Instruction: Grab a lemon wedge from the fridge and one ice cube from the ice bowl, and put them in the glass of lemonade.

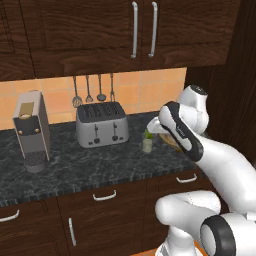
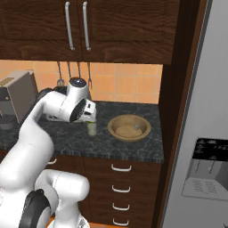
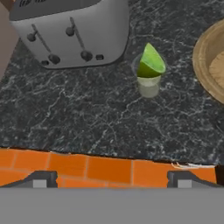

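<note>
The glass of lemonade (image 3: 148, 85) stands on the dark counter between the toaster and the ice bowl (image 2: 116, 121). A yellow-green lemon wedge (image 3: 151, 64) sits in the top of the glass and pokes above its rim. The glass (image 2: 91, 129) shows just under my hand in the right base view, and the glass (image 1: 147, 145) in the left base view has the wedge (image 1: 148, 134) on top. My gripper (image 3: 111, 181) hovers above and in front of the glass, open, with nothing between its fingers. The grey fridge (image 2: 211, 89) stands shut at the right.
A steel toaster (image 1: 101, 125) stands left of the glass, and a coffee machine (image 1: 32, 131) stands further left. Utensils (image 1: 89, 90) hang on the tiled wall. Dark wood cabinets (image 1: 100, 30) hang overhead. The fridge's dispenser recess (image 2: 208, 173) faces out.
</note>
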